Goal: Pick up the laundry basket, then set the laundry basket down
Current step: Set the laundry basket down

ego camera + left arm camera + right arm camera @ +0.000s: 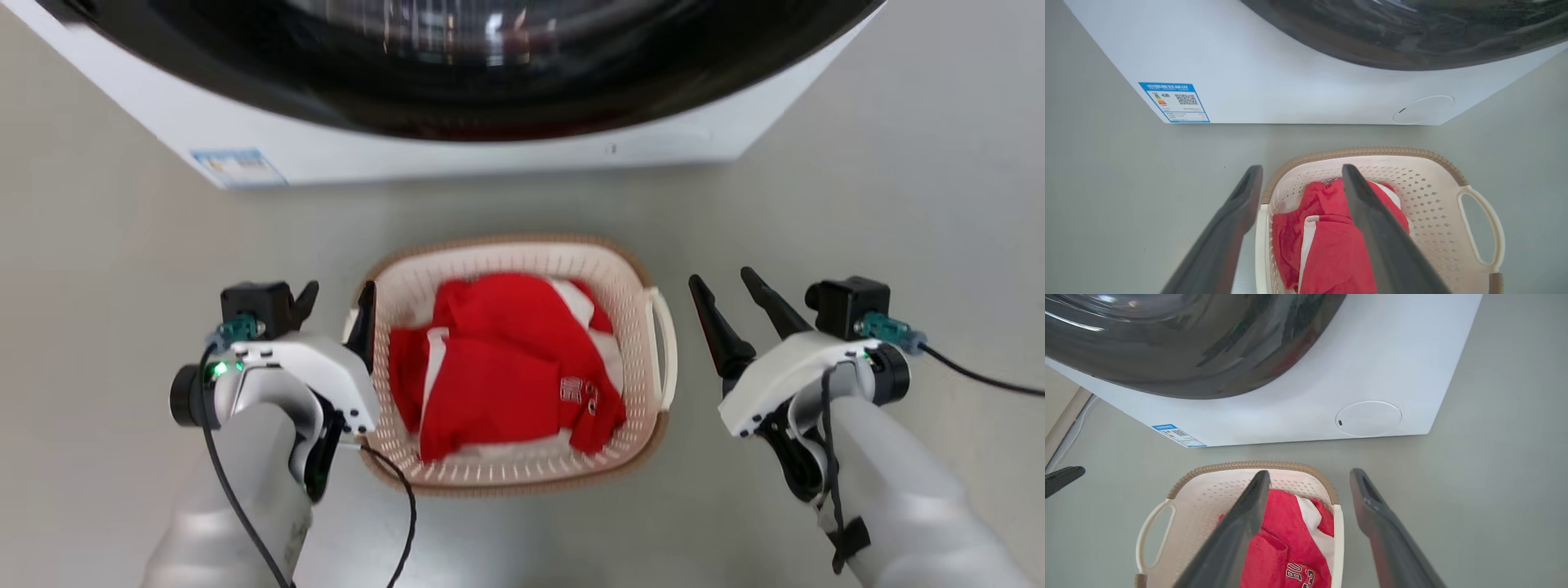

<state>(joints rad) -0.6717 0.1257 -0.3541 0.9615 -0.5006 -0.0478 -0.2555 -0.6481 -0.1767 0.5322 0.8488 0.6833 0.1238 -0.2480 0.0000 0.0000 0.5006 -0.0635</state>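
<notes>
"So, what's down there, counted?"

"One laundry basket on the floor, right in front of one washer. It has two white side handles. Inside is one red-and-white garment heap, one piece or several, I can't tell. Two arms, two dark fingers each."

"Anything you can't make out?"

"The washer is cut off partway up its dark door. Low on its white front are one blue sticker, too small to read, and one round cap. From overhead, the left handle is mostly behind a finger. The lettering on the red cloth is partly folded under."

"And the basket itself?"

"Cream-white, perforated walls, brown woven-look rim, sitting flat."

"The fingers?"

"On the left gripper they're apart, straddling the basket's left edge, one over the floor, one over the inside. Touching or not, I can't say. On the right gripper they're apart too, holding nothing, just beside the right handle."
</notes>
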